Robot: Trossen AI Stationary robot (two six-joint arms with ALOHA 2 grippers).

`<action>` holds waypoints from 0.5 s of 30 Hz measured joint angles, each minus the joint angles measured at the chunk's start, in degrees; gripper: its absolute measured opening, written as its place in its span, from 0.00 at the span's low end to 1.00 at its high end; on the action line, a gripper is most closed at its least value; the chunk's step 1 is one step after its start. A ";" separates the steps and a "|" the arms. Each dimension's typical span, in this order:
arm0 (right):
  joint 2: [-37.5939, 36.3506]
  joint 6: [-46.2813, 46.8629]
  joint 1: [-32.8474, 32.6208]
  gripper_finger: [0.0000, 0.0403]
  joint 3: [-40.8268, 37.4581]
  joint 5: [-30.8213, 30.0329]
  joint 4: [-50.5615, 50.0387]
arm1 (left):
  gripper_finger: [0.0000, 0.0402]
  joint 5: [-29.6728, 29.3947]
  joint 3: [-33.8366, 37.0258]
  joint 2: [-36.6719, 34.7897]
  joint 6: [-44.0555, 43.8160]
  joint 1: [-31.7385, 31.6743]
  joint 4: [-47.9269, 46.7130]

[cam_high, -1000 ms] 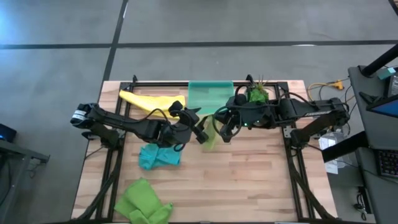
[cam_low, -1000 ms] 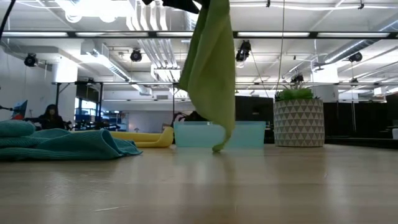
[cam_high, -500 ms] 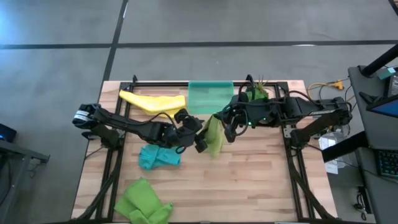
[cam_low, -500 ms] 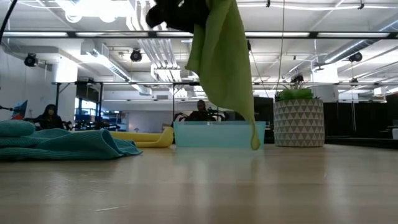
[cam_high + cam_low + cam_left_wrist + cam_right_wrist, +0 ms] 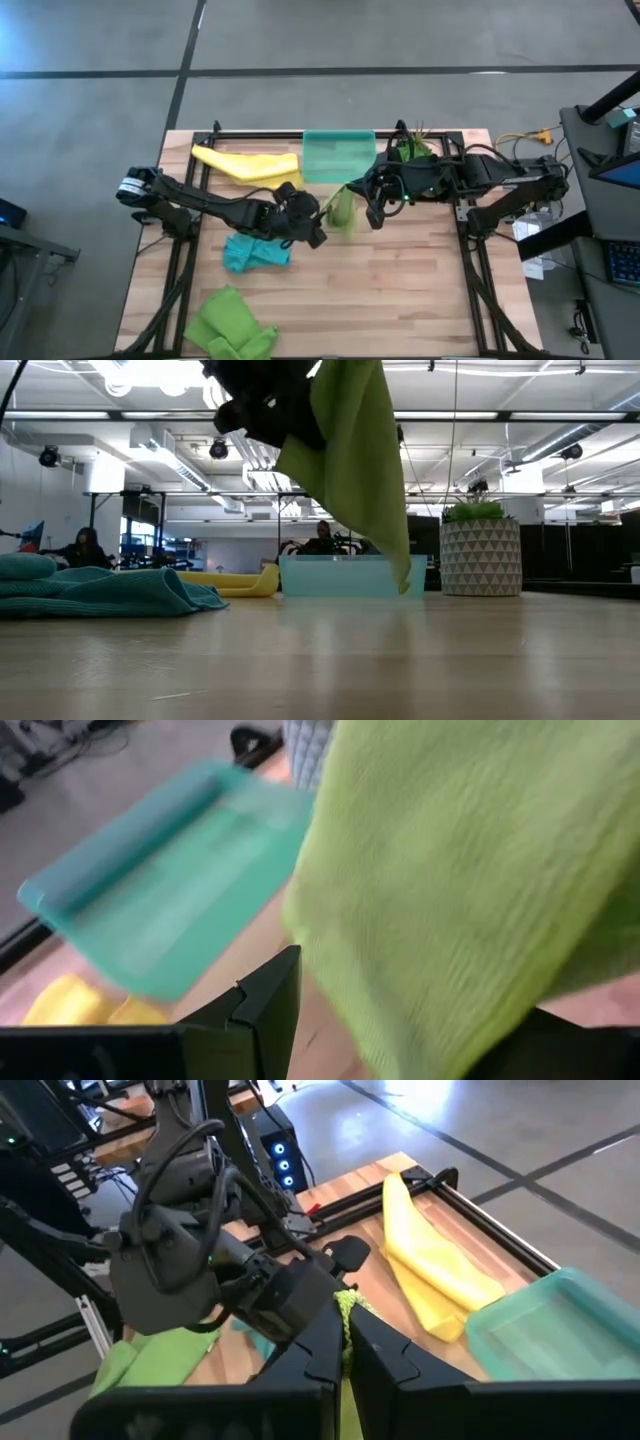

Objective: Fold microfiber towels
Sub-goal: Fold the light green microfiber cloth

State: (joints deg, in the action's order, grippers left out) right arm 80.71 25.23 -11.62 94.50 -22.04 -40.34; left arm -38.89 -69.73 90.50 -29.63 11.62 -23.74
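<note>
A lime green towel (image 5: pixel 341 211) hangs in the air over the table's middle, between my two grippers. My right gripper (image 5: pixel 374 208) is shut on its top. My left gripper (image 5: pixel 314 228), the dark shape at the upper left of the low view (image 5: pixel 265 405), has the towel's left side between its fingers. The towel's lowest tip (image 5: pixel 405 585) hangs just above the table. A yellow towel (image 5: pixel 245 162), a teal towel (image 5: pixel 255 250) and a second lime green towel (image 5: pixel 230 325) lie loose on the left half. My left gripper has the towel's left side (image 5: pixel 330 950) between its two fingers (image 5: pixel 270 1010), which stand well apart with the cloth lying loose and unbunched in the gap. It comes from the table's left, slanting down. That side (image 5: pixel 290 455) is drawn out leftward, clear of the table. My right gripper pinches the towel's upper edge (image 5: pixel 346 1312) between its two shut fingers, coming from the table's right and slanting down. How many layers it has, I cannot tell. The towel hangs below it, slack.
A translucent green tray (image 5: pixel 338 155) sits at the far edge, with a potted plant (image 5: pixel 413 150) to its right. Black frame rails run along the table's sides. Bare wood lies near and right of the hanging towel.
My left gripper has come down and tipped further downward, taking the towel's left side with it. That side now flares out lower and to the left. The towel's hanging tip has swung toward the table's right. The towel's top has stayed at my right gripper.
</note>
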 joint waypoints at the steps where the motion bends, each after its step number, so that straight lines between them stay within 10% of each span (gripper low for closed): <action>1: 0.00 0.00 0.00 0.02 0.00 0.01 -0.14 | 0.40 0.02 0.00 -0.04 -0.06 0.00 -1.18; 8: 0.00 -0.50 0.00 0.02 0.00 0.02 -0.53 | 0.35 0.24 0.00 -0.38 -0.13 0.95 -5.16; 15: 0.00 -0.39 0.00 0.02 0.00 0.02 -3.45 | 0.03 0.45 0.00 -2.13 0.25 1.83 -6.91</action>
State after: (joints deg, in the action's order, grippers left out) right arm 80.71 24.85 -11.62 94.50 -22.02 -43.80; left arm -38.45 -69.73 88.36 -29.39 13.45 -30.64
